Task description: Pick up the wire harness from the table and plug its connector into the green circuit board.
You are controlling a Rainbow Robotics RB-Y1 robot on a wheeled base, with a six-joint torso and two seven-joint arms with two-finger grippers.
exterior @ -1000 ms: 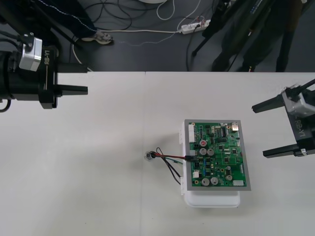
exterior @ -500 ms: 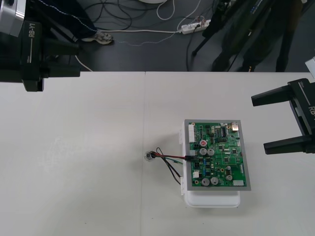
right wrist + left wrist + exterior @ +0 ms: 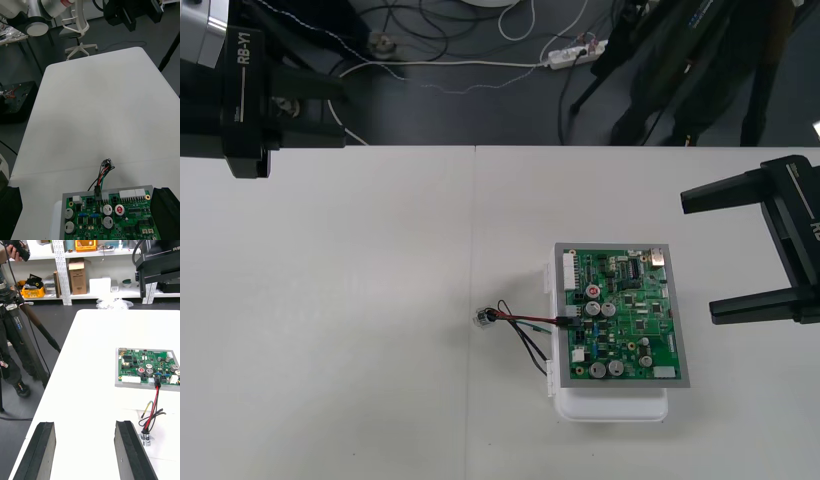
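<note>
Holds left claw and right claw apart, empty, at either side. Has the plug of the harness in the edge of the board, wires trailing on the desk. Could yank it out by snagging them.

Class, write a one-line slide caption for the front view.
Wire harness plugged into the green circuit board; left gripper and right gripper stand open at their own sides.

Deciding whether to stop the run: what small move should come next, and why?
Probably just park both arms: the small black plug looks seated in the green circuit board, its wires trailing to the round metal socket, and the open left gripper and right gripper stand clear.
</note>
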